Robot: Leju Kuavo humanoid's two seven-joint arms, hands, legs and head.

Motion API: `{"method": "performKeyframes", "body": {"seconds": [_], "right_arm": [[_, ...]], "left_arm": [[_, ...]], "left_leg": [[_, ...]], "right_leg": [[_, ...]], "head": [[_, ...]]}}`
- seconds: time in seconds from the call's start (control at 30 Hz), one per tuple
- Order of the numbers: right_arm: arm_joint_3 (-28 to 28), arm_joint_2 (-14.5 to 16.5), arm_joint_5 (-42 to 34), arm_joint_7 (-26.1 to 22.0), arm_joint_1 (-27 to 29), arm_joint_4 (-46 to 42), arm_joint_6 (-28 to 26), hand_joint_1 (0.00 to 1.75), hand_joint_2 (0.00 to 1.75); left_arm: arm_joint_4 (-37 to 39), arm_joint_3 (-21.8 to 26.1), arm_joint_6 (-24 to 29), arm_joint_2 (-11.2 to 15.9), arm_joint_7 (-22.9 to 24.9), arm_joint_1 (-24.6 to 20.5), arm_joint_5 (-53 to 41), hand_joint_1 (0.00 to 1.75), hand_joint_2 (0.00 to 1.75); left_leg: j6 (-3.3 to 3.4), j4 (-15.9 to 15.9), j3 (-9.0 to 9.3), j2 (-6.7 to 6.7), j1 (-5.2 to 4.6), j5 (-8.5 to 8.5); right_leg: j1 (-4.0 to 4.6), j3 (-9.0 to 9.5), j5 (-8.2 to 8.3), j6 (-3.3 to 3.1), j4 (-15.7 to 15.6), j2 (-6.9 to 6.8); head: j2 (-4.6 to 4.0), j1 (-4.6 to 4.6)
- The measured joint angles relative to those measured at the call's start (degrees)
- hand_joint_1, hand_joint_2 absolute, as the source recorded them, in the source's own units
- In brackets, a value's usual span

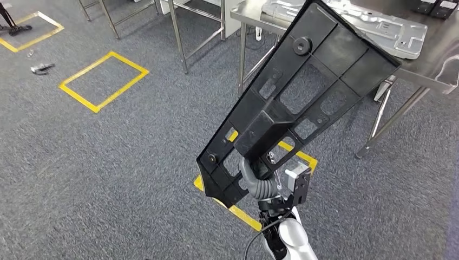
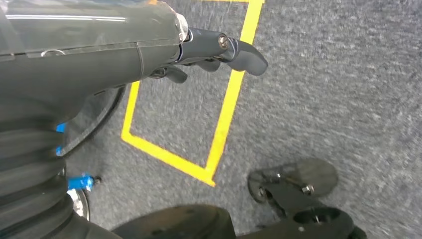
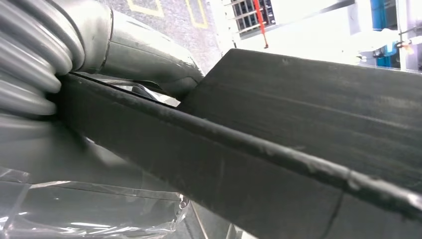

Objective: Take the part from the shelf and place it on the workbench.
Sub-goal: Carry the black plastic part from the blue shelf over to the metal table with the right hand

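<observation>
1. Right hand (image 1: 258,176) grips the black plastic bracket panel (image 1: 303,92) near its lower end, from behind. Panel tilts up toward 1 o'clock in the head view, with most of its length cantilevered above the grasp.
2. Right wrist view: thumb (image 3: 149,55) presses on the panel's face, with the panel's edge (image 3: 278,154) running across. Fingers on the far side are hidden, so I cannot judge how deep the grasp is.
3. Left hand (image 2: 219,50) holds nothing, fingers loosely curled, hanging over the grey carpet (image 2: 348,89) and yellow floor tape (image 2: 224,124).
4. Risk: low grasp and a long lever, so the panel could pivot or slip in the hand if the robot sways.
5. Risk: panel's upper corner overlaps the steel workbench (image 1: 433,59) edge at 2 o'clock; whether they touch I cannot tell. If it is brought in low, it could catch the rim.
6. Risk: a stamped metal sheet part (image 1: 379,24) already lies on the bench at 1 o'clock. Landing the panel on it could leave it rocking or sliding off.
7. Risk: panel blocks a small part of the head view of the bench, so picking a placement spot is harder.
</observation>
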Motion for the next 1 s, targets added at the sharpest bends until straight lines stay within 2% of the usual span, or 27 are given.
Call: {"method": "performKeyframes", "body": {"seconds": [0.1, 0.17, 0.2, 0.27, 0.3, 0.33, 0.37, 0.43, 0.47, 0.5, 0.57, 0.63, 0.67, 0.7, 0.77, 0.8, 0.83, 0.87, 0.93, 0.97, 1.0], "right_arm": [[0.0, 0.1, 0.2, 0.4, -0.5, 0.0, 0.0, 1.75, 1.75], [0.0, 0.3, 0.2, 0.4, -1.2, 0.1, 0.0, 1.75, 1.75], [0.0, 0.3, 0.2, 0.4, -1.5, 0.1, 0.0, 1.75, 1.75], [0.0, 0.3, 0.3, 0.4, -1.8, 0.3, 0.0, 1.75, 1.75], [0.0, 0.3, 0.3, 0.5, -1.8, 0.4, 0.0, 1.75, 1.75], [-0.1, 0.3, 0.3, 0.6, -1.8, 0.6, 0.0, 1.75, 1.75], [-0.1, 0.3, 0.3, 0.6, -1.8, 0.7, 0.0, 1.75, 1.75], [-0.1, 0.3, 0.4, 0.7, -2.0, 1.0, -0.1, 1.75, 1.75], [-0.1, 0.3, 0.5, 0.8, -2.2, 1.1, -0.1, 1.75, 1.75], [-0.1, 0.3, 0.6, 0.8, -2.4, 1.1, -0.2, 1.75, 1.75], [-0.1, 0.4, 0.6, 0.8, -2.7, 1.2, -0.2, 1.75, 1.75], [-0.2, 0.6, 0.7, 0.9, -2.8, 1.3, -0.3, 1.75, 1.75], [-0.2, 0.7, 0.7, 0.9, -2.9, 1.3, -0.3, 1.75, 1.75], [-0.2, 0.9, 0.7, 0.9, -3.1, 1.3, -0.3, 1.75, 1.75], [-0.2, 1.0, 0.7, 0.8, -3.3, 1.5, -0.3, 1.75, 1.75], [-0.3, 1.0, 0.7, 0.9, -3.3, 1.6, -0.3, 1.75, 1.75], [-0.3, 1.0, 0.7, 0.9, -3.3, 1.7, -0.3, 1.75, 1.75], [-0.3, 1.1, 0.7, 0.9, -3.3, 1.8, -0.3, 1.75, 1.75], [-0.3, 1.2, 0.7, 0.9, -3.4, 1.9, -0.3, 1.75, 1.75], [-0.3, 1.3, 0.8, 0.9, -3.4, 2.0, -0.3, 1.75, 1.75], [-0.3, 1.3, 0.8, 0.9, -3.5, 2.0, -0.3, 1.75, 1.75]], "left_arm": [[0.0, 0.0, 0.0, 0.0, 0.1, 0.0, 0.0, 0.0, 1.75], [0.0, 0.0, 0.0, 0.0, 0.1, 0.1, 0.0, 0.0, 1.75], [0.0, 0.0, 0.0, 0.0, 0.1, 0.0, 0.0, 0.0, 1.75], [0.0, 0.0, 0.0, 0.0, 0.1, -0.1, 0.0, 0.0, 1.75], [0.0, 0.0, 0.0, 0.0, 0.1, -0.1, 0.0, 0.0, 1.75], [0.0, 0.0, -0.1, 0.0, 0.0, -0.1, 0.0, 0.0, 1.75], [0.0, 0.0, -0.1, 0.0, 0.0, 0.0, 0.0, 0.0, 1.75], [0.0, 0.0, -0.2, 0.0, -0.1, 0.0, 0.0, 0.0, 1.75], [0.0, 0.0, -0.2, 0.0, -0.1, -0.1, 0.0, 0.0, 1.75], [0.0, 0.0, -0.2, 0.0, -0.1, -0.2, 0.0, 0.0, 1.75], [0.0, 0.0, -0.2, 0.0, -0.2, -0.3, 0.0, 0.0, 1.75], [0.0, 0.0, -0.2, 0.0, -0.2, -0.4, 0.0, 0.0, 1.75], [0.0, 0.0, -0.3, 0.0, -0.2, -0.4, 0.0, 0.0, 1.75], [0.0, 0.0, -0.3, 0.0, -0.2, -0.4, 0.0, 0.0, 1.75], [0.0, 0.0, -0.3, 0.0, -0.3, -0.4, 0.0, 0.0, 1.75], [0.0, 0.0, -0.3, 0.0, -0.4, -0.5, 0.0, 0.0, 1.75], [0.0, 0.0, -0.3, 0.0, -0.5, -0.6, 0.0, 0.0, 1.75], [0.0, 0.0, -0.3, 0.0, -0.5, -0.7, 0.0, 0.0, 1.75], [0.0, 0.0, -0.3, 0.0, -0.4, -0.6, 0.0, 0.0, 1.75], [0.0, 0.0, -0.3, 0.1, -0.4, -0.5, 0.0, 0.0, 1.75], [0.0, 0.0, -0.3, 0.1, -0.4, -0.4, 0.0, 0.0, 1.75]], "left_leg": [[0.75, -1.1, 0.39, -0.19, -0.03, -0.81], [1.25, -1.8, 0.98, -0.25, 0.25, -0.9], [1.5, -2.0, 1.28, -0.23, 0.32, -0.97], [1.85, -2.1, 1.68, -0.22, 0.32, -1.34], [1.89, -2.1, 1.97, -0.24, 0.33, -1.6], [1.85, -2.1, 2.39, -0.28, 0.35, -1.92], [1.75, -2.1, 2.89, -0.34, 0.38, -2.27], [1.31, -2.0, 4.02, -0.46, 0.39, -3.11], [1.0, -1.9, 4.36, -0.52, 0.34, -3.47], [0.65, -1.9, 4.48, -0.54, 0.27, -3.73], [-0.04, -2.0, 4.48, -0.47, 0.17, -3.94], [-0.66, -1.6, 4.5, -0.36, 0.29, -4.52], [-0.88, -0.2, 3.97, -0.35, 0.35, -5.32], [-1.04, 2.4, 2.71, -0.36, 0.42, -6.61], [-1.23, 10.3, -1.57, -0.37, 0.44, -9.55], [-1.29, 13.4, -3.54, -0.36, 0.45, -10.23], [-1.28, 14.7, -4.62, -0.36, 0.45, -9.84], [-1.21, 13.7, -4.56, -0.35, 0.45, -8.32], [-0.79, 6.7, -1.81, -0.36, 0.43, -3.83], [-0.53, 3.2, -0.28, -0.36, 0.3, -2.35], [-0.23, 0.8, 0.74, -0.37, 0.17, -1.65]], "right_leg": [[-0.05, -0.19, -0.54, 0.86, 0.1, -0.19], [-0.12, -1.16, -1.96, 1.49, 2.4, -0.35], [-0.24, -2.72, -3.28, 1.76, 5.4, -0.39], [-0.43, -7.41, -5.83, 2.17, 13.2, -0.4], [-0.57, -9.41, -6.02, 2.35, 15.9, -0.41], [-0.74, -10.47, -4.99, 2.5, 16.5, -0.42], [-0.9, -10.43, -2.95, 2.59, 15.1, -0.45], [-1.09, -8.11, 2.29, 2.58, 8.1, -0.56], [-0.99, -6.9, 3.86, 2.45, 5.0, -0.61], [-0.85, -6.07, 4.49, 2.19, 2.7, -0.66], [-0.54, -5.72, 3.92, 1.53, 1.6, -0.6], [-0.71, -5.21, 3.67, 0.75, 1.0, -0.53], [-0.82, -4.86, 3.62, 0.35, 0.7, -0.56], [-0.89, -4.51, 3.53, 0.0, 0.4, -0.59], [-0.69, -4.18, 3.22, -0.49, 0.4, -0.64], [-0.59, -4.05, 3.06, -0.6, 0.5, -0.63], [-0.51, -3.88, 2.87, -0.66, 0.5, -0.6], [-0.45, -3.65, 2.64, -0.64, 0.6, -0.52], [-0.41, -2.98, 2.05, -0.45, 0.8, -0.3], [-0.32, -2.79, 1.78, -0.24, 0.9, -0.18], [-0.23, -2.76, 1.62, 0.02, 1.0, -0.12]], "head": [[-0.01, -0.04], [-0.01, 0.04], [-0.01, 0.07], [-0.01, 0.13], [0.0, 0.13], [-0.01, 0.14], [-0.01, 0.14], [-0.01, 0.14], [-0.01, 0.14], [-0.01, 0.12], [-0.01, 0.07], [0.0, 0.04], [0.0, 0.02], [0.0, -0.01], [-0.01, -0.03], [-0.01, -0.03], [-0.01, -0.03], [-0.01, -0.03], [-0.01, -0.01], [-0.01, -0.01], [-0.01, 0.0]]}}
